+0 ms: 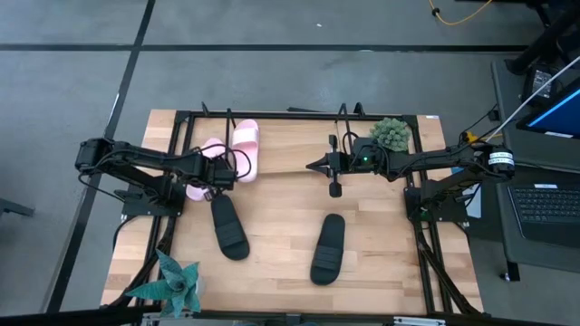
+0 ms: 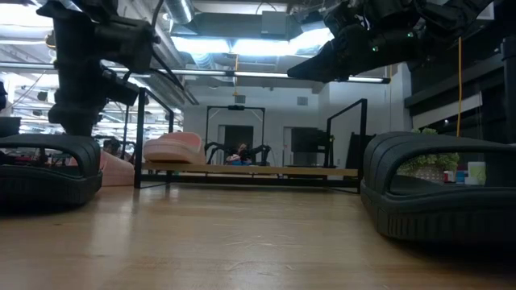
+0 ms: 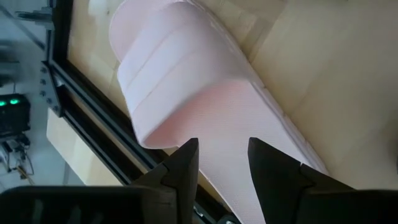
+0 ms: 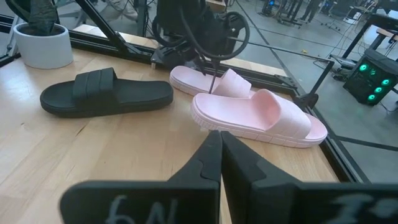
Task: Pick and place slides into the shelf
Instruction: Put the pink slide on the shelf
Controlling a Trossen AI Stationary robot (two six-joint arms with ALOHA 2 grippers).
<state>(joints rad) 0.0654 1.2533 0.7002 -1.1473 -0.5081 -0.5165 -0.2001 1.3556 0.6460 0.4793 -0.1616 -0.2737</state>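
Two pale pink slides lie at the shelf's [image 1: 290, 145] left end. One pink slide [image 1: 246, 149] rests sole down on the board. The other pink slide [image 3: 180, 81] lies aslant by the left rods under my left gripper [image 3: 221, 155]. That gripper is open, its fingers over the heel half of the footbed. Two black slides [image 1: 229, 226] [image 1: 328, 246] rest flat on the tabletop nearer the front. My right gripper [image 1: 313, 167] is shut and hangs in the air over the middle of the table, pointing left at the pink slides [image 4: 261, 115]. My left gripper comes at the pink slide from above, with its open fingertips [image 3: 186, 158] over the footbed behind the strap [image 3: 161, 68]. I cannot tell whether the tips touch the footbed. The slide rests on the wood beside the black rods.
A green plant [image 1: 391, 133] stands at the shelf's right end. A teal plant [image 1: 172, 281] stands in a white pot at the table's near left corner. A laptop [image 1: 548, 204] sits beyond the right edge. Bare board stretches right of the pink slides.
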